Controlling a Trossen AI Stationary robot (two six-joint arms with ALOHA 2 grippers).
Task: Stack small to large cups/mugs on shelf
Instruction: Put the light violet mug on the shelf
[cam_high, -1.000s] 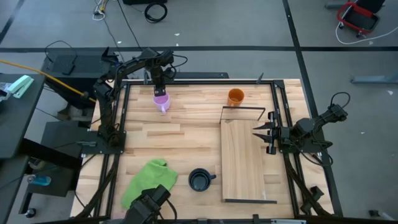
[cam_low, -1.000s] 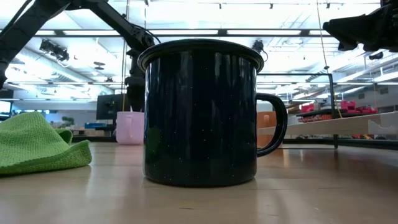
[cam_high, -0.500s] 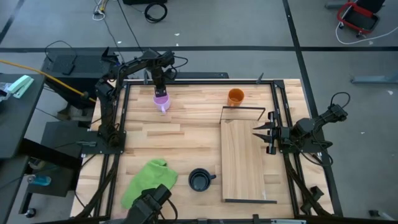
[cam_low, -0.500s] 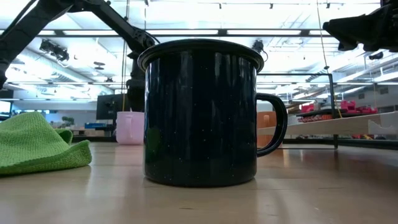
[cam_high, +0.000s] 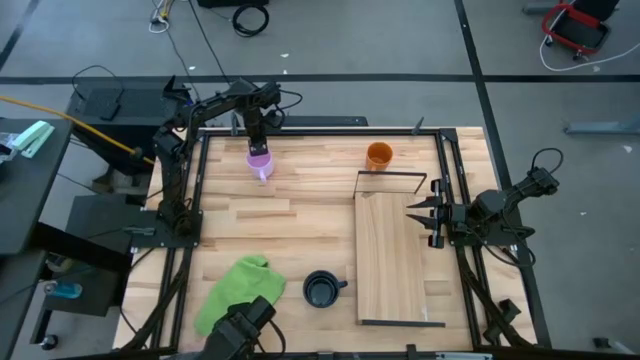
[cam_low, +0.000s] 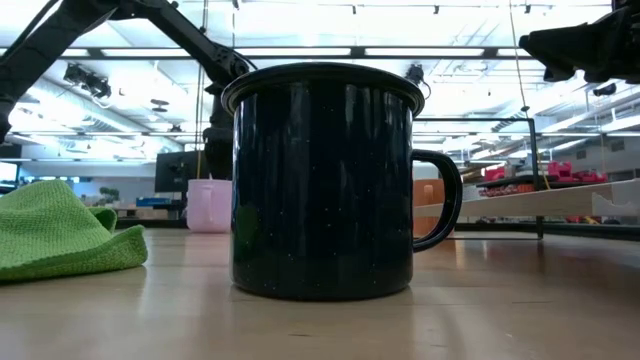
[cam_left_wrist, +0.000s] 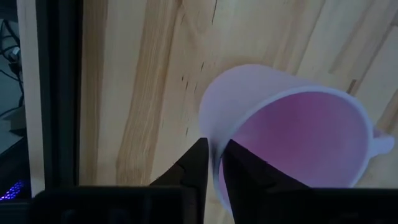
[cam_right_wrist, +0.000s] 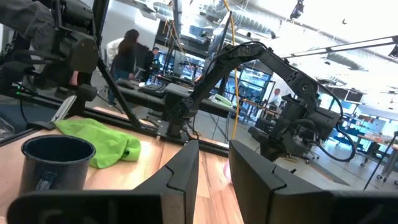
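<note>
The light purple mug (cam_high: 260, 163) stands upright on the table near its far left edge. My left gripper (cam_left_wrist: 214, 165) comes down on it from above, shut on its rim. The orange mug (cam_high: 379, 155) stands at the far edge, just beyond the shelf (cam_high: 390, 255), a long light-wood board lying on the right half of the table. The black mug (cam_high: 321, 290) stands near the front edge and fills the low view (cam_low: 322, 180). My right gripper (cam_high: 418, 214) waits open at the table's right edge, beside the shelf and pointing level over it. My left gripper has the purple mug's wall at the rim (cam_left_wrist: 216, 144), on the side away from the handle (cam_left_wrist: 382, 142). One finger (cam_left_wrist: 242, 171) is inside the mug and one (cam_left_wrist: 198, 168) is outside. The fingers point straight down. The mug stands upright with its base on the table.
A crumpled green cloth (cam_high: 235, 290) lies at the front left, next to the black mug. A thin black wire frame (cam_high: 390, 176) stands at the shelf's far end. Bare planks lie between the purple mug and the shelf.
</note>
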